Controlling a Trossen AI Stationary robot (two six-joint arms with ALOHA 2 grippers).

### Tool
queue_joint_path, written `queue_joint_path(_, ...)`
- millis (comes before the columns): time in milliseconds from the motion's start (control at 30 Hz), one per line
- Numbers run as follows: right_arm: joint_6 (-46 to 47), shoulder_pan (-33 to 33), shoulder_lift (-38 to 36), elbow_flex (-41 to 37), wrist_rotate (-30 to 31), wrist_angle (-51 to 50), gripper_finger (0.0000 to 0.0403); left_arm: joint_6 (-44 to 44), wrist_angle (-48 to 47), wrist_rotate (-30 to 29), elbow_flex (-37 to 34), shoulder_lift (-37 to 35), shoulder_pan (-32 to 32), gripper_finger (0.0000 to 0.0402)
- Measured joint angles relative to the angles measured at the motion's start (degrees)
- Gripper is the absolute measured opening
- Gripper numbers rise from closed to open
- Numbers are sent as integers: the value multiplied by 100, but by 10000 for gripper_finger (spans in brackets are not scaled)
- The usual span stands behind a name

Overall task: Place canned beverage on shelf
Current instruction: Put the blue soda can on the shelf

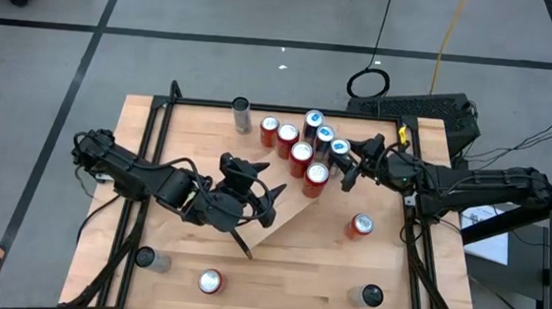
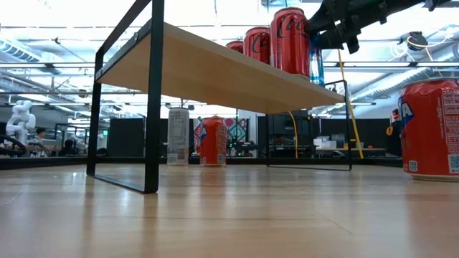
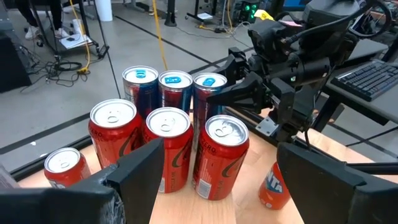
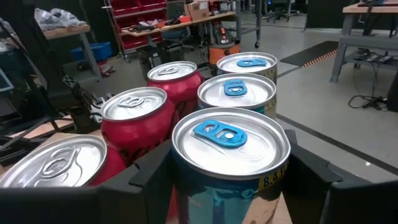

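Behind the table you had grey floor crossed by dark tape lines and trailing cables. Your right gripper (image 4: 227,180) had its fingers (image 4: 149,180) on either side of the nearest blue can (image 4: 230,162), close against it; whether they truly pinched it you could not tell. That can stood on the shelf (image 1: 286,215), at the end of a row of three blue cans beside the red cans (image 3: 165,149). Your left gripper (image 3: 217,180) hung over the shelf's other end, fingers (image 3: 134,177) apart and empty, facing the cluster. One orange can (image 1: 360,225) stood on the wooden table (image 1: 286,274) near the right arm, and more cans stood near its edges.
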Motion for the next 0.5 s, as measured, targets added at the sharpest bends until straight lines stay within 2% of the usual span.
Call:
queue_joint_path(167,-80,-1,-40,0,-112,-86,217,2,0,98,0,0,0,313)
queue_joint_path(500,-407,1,-44,0,-254,-117,250,7,-3,120,0,0,0,313)
